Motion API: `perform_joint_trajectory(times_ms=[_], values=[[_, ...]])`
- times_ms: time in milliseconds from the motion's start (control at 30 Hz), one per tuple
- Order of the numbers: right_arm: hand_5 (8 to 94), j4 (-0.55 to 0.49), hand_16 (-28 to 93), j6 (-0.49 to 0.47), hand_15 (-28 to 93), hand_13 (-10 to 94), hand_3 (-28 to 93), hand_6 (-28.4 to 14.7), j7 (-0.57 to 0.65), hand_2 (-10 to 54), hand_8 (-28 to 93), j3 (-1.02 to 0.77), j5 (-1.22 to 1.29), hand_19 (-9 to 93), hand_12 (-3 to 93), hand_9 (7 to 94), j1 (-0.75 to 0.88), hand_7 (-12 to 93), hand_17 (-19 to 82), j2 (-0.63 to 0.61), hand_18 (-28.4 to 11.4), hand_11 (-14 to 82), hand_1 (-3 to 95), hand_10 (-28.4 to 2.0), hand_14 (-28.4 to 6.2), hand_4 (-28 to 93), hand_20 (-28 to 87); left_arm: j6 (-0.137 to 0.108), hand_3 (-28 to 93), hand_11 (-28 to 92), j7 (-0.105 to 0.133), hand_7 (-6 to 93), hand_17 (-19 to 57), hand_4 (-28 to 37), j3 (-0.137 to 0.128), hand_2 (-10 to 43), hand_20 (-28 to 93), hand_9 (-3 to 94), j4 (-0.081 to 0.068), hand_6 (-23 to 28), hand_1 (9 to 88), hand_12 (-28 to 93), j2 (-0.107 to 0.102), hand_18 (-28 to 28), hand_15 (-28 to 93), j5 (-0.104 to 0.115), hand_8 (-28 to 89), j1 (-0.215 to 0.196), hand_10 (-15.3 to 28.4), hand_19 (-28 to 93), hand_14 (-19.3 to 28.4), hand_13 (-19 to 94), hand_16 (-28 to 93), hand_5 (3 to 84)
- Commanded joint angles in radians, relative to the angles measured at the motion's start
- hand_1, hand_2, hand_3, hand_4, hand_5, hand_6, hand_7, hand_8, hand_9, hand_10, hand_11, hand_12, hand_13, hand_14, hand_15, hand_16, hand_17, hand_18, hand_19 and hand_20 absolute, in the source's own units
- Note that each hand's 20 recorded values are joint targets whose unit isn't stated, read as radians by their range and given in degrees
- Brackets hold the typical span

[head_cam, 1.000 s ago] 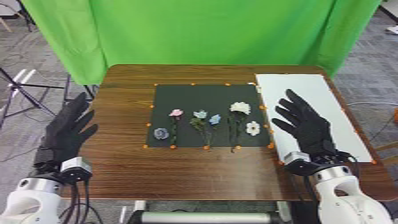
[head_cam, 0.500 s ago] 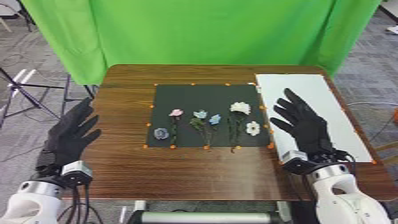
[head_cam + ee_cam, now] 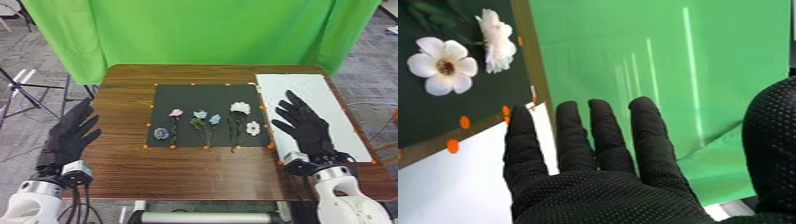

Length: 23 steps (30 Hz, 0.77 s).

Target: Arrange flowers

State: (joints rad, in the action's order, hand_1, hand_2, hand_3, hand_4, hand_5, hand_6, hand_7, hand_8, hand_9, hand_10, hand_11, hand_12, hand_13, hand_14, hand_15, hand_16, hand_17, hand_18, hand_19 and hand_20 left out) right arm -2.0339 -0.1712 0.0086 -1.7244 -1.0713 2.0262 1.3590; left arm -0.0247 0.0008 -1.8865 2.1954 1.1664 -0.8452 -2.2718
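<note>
Six artificial-looking flowers lie on the dark mat (image 3: 200, 95) in the middle of the brown table (image 3: 124, 175), in a loose row across its nearer part. Going from left to right, they are a grey-blue bloom (image 3: 161, 133), a pink flower (image 3: 176, 113) on a long stem, a pale blue flower (image 3: 200, 114), a deeper blue flower (image 3: 215, 119) just beside it, a full white flower (image 3: 240, 107) with green stems below it, and a flat white flower (image 3: 253, 128) nearest the white sheet (image 3: 306, 90). In the right wrist view, the flat white flower has a dark centre. Orange marks dot the edges of the mat and the sheet. The right hand (image 3: 311, 135) is poised over the white sheet, its fingers straight and slightly parted, the thumb well away from them, and nothing between. The left hand (image 3: 64, 142) is by the table's left edge, fingers extended and apart, empty, well away from the flowers. A green curtain (image 3: 213, 32) hangs behind the table's far edge.
</note>
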Motion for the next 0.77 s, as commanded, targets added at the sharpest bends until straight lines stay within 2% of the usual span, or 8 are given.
perform_joint_trajectory(times_ms=[33,167,233,367,433,567,667,767], values=[[26.0,-0.011,40,0.017,-4,19,81,-3.3,0.004,0.6,-8,-0.007,0.013,30,25.2,27.4,0.007,10,-2,-0.003,-19.2,0.2,11.2,-12.3,-11.2,-25,20,-0.005,68,8,0.007,18.8,-14.8,-28.3,0.008,-2.4,8,13.5,0.000,0.5,21.9,22,-0.001,18.4,12,0.002,-10,0.006,8.1,34,11.1,9,9,18.3],[26.1,0.001,40,0.025,-4,20,81,-3.4,0.006,0.7,-8,0.018,-0.003,31,25.2,27.4,-0.014,10,-2,0.006,-19.2,0.2,11.3,-12.3,-11.2,-25,21,-0.017,68,8,0.002,18.9,-14.7,-28.3,0.004,-2.4,8,13.5,0.006,0.6,21.8,22,0.010,18.4,12,0.007,-10,-0.014,8.1,34,11.0,9,9,18.4],[26.0,0.002,40,0.016,-4,20,81,-3.4,0.010,0.7,-8,0.019,0.001,31,25.2,27.4,-0.013,10,-2,0.009,-19.2,0.2,11.2,-12.3,-11.1,-25,21,-0.005,68,8,-0.007,18.8,-14.7,-28.3,-0.003,-2.4,8,13.5,0.010,0.6,21.8,22,0.019,18.4,12,0.010,-10,-0.028,8.1,34,11.0,9,9,18.4],[26.0,-0.012,41,0.025,-4,20,81,-3.3,-0.011,0.8,-8,-0.005,-0.006,31,25.2,27.4,0.009,10,-2,0.001,-19.3,0.2,11.2,-12.5,-11.1,-25,21,-0.004,68,8,0.003,18.8,-14.7,-28.3,0.012,-2.4,8,13.4,-0.008,0.6,21.9,22,0.000,18.5,12,0.003,-10,0.009,8.1,34,11.1,9,9,18.4],[26.0,-0.012,41,0.025,-4,20,81,-3.4,-0.010,0.8,-8,-0.004,0.003,31,25.2,27.4,0.010,10,-2,0.009,-19.3,0.2,11.2,-12.5,-11.1,-25,21,-0.003,68,8,0.003,18.8,-14.6,-28.3,0.010,-2.3,8,13.4,-0.008,0.6,22.0,22,-0.008,18.4,12,0.002,-10,0.016,8.0,35,11.2,9,9,18.4],[26.1,-0.012,41,0.028,-4,20,81,-3.4,-0.001,0.8,-8,0.002,0.021,31,25.2,27.4,0.016,10,-2,0.013,-19.3,0.2,11.3,-12.6,-11.1,-25,21,0.003,68,8,-0.012,19.0,-14.5,-28.3,0.010,-2.3,8,13.4,-0.002,0.6,22.0,22,0.013,18.3,12,0.009,-10,-0.008,8.1,35,11.2,9,8,18.4],[26.1,-0.011,41,0.061,-4,20,81,-3.4,0.002,0.9,-8,0.017,0.012,31,25.2,27.3,-0.002,10,-2,-0.016,-19.3,0.2,11.3,-12.6,-11.1,-25,21,0.018,68,8,-0.022,19.1,-14.1,-28.3,0.011,-2.3,8,13.5,-0.006,0.7,21.9,22,0.008,18.1,12,0.006,-10,0.001,8.1,34,11.2,10,8,18.5],[26.2,-0.008,41,0.076,-4,20,81,-3.5,-0.004,0.9,-8,0.015,0.018,31,25.2,27.3,-0.017,10,-2,-0.028,-19.3,0.2,11.3,-12.6,-11.1,-25,21,0.017,68,8,0.002,19.0,-13.9,-28.3,0.013,-2.3,8,13.6,-0.009,0.7,22.0,21,-0.016,17.9,11,-0.001,-10,0.022,8.2,34,11.0,10,8,18.5]])
